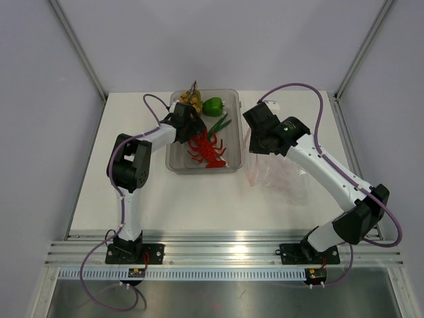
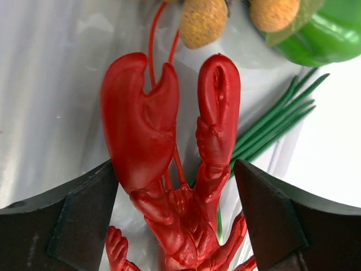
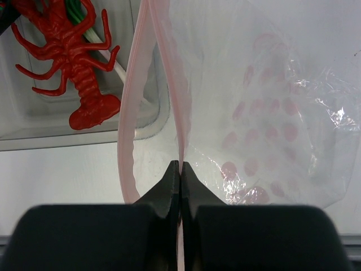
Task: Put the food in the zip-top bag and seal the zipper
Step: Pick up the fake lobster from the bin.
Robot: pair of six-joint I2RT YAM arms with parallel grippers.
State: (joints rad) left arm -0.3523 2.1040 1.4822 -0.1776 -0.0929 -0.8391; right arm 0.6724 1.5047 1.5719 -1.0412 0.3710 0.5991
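In the tray, the lobster lies lengthwise between the jaws of the released left tool, claws pointing ahead. Right of the tray, the right tool clenches 1 lip of the zip-top bag.

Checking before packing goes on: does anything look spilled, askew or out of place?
Nothing stands out. The lobster, bell pepper, yellow balls and green stalks all lie inside the tray; the zip-top bag lies beside it, its mouth edge pinched in the right gripper.
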